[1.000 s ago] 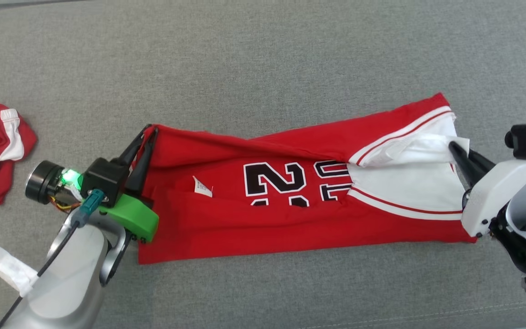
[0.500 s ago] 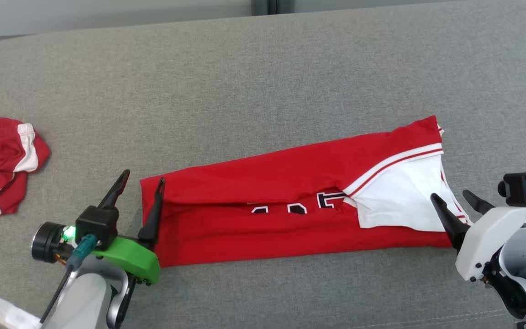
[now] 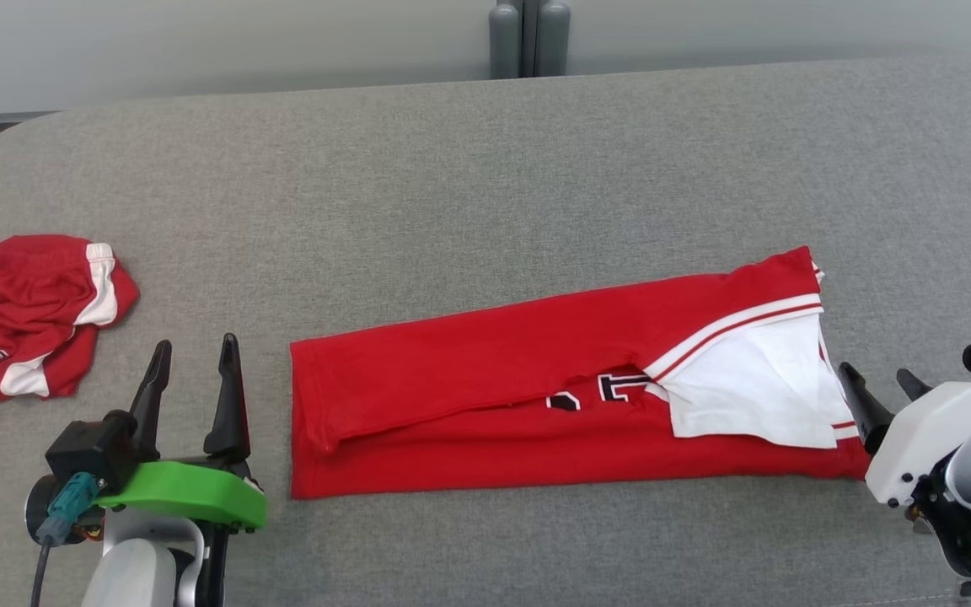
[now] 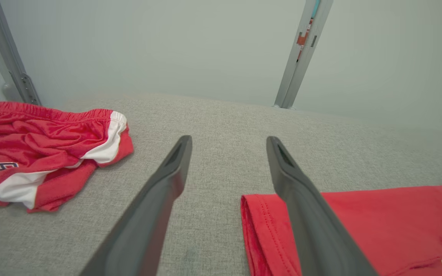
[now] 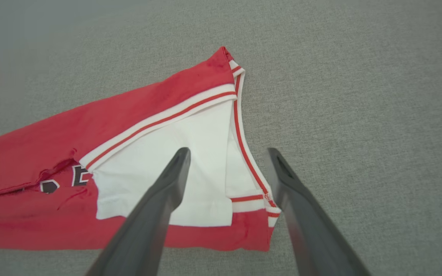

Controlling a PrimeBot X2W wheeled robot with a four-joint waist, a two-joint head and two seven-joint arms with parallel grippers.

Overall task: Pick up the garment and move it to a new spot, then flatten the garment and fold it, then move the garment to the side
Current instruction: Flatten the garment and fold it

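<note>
Red garments, two — one folded garment (image 3: 485,396) lying long across the grey padded surface (image 3: 485,169), one crumpled garment (image 3: 30,337) well apart at its left. Grippers, two — left gripper (image 3: 195,343) and right gripper (image 3: 873,371), fingers spread, just beside the folded garment's opposite ends.

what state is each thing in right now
red jersey: folded lengthwise, lying flat on the grey cloth surface, white panel showing at its right end
red shorts: crumpled in a heap, not folded
left gripper: open, holding nothing
right gripper: open, holding nothing
</note>
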